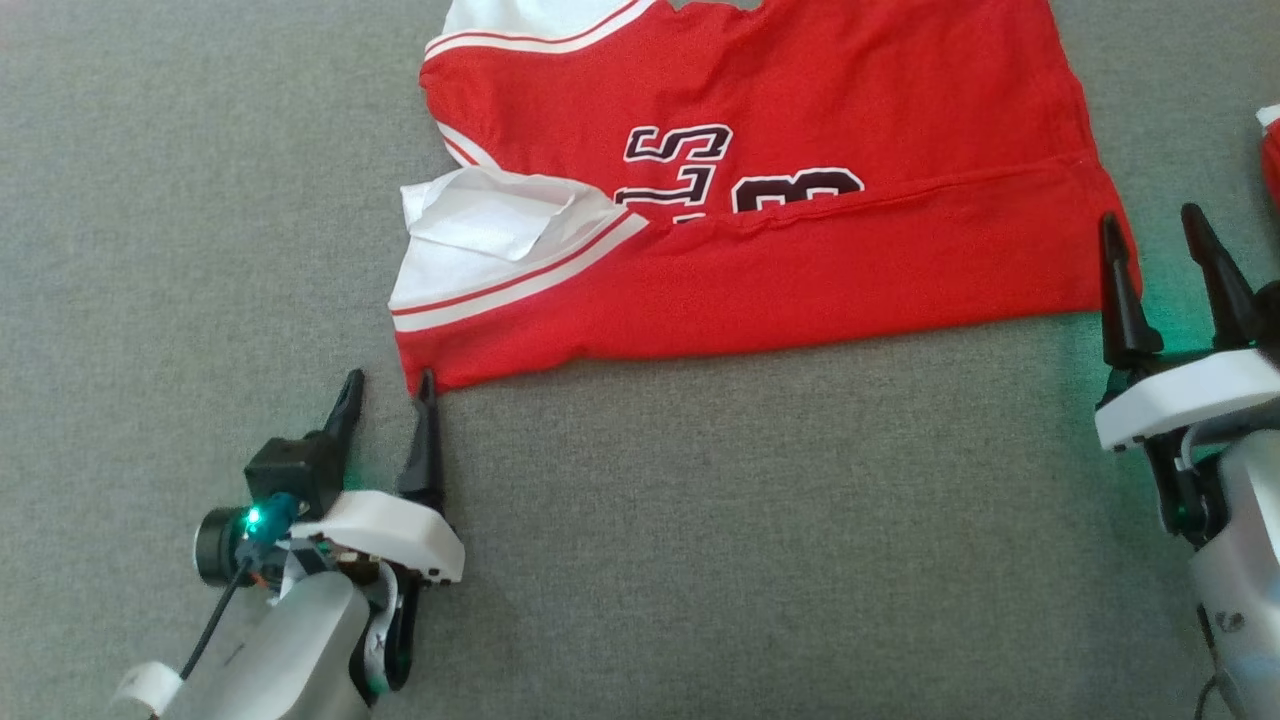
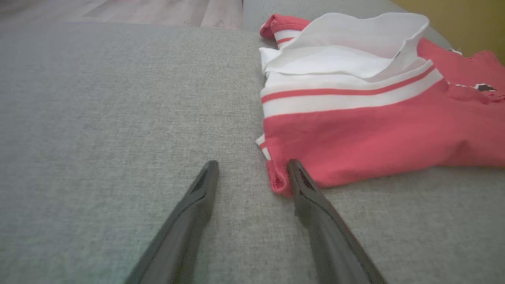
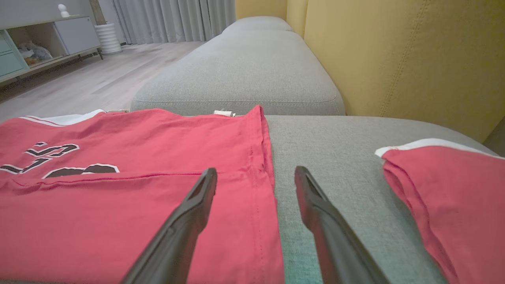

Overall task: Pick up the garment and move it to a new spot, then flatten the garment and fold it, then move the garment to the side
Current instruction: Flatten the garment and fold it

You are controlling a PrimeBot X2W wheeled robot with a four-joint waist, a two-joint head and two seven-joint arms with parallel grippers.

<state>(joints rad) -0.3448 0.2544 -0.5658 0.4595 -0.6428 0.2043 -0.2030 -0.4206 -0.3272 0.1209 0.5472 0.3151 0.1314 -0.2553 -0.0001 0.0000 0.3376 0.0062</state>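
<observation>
While looking down over the grey woven sofa seat (image 1: 700, 520), finding the red basketball jersey (image 1: 780, 270) lying flat across its far middle and running off the top edge of the head view. Showing thin, smooth knit, doubled over along a straight crease cutting through the lower part of the black, white-edged lettering. Showing at its left end white armhole trim with a thin red stripe, and above that a crumpled white flap standing up loosely. Ending at the right in a straight stitched side hem.

Holding the left gripper (image 1: 390, 378) low at the jersey's near left corner, jaws standing apart with nothing between them. Touching the rolled red corner with the inner of the two dark tapered fingers, the other lying over bare cushion. Holding the right gripper (image 1: 1149, 215) at the near right corner, jaws likewise spread and gripping nothing, straddling the side hem: one finger over red cloth, the other over grey weave. Unable to tell touching from hovering there.

Leaving wide bare cushion along the near edge and to the left. Narrowing on the right, with a second red garment (image 1: 1270, 150), white-trimmed, lying just beyond the right gripper and apart from the jersey. Closing off the right of the right wrist view with a yellow padded backrest (image 3: 394, 59); opening at its left onto a pale wooden floor (image 3: 90, 83).
</observation>
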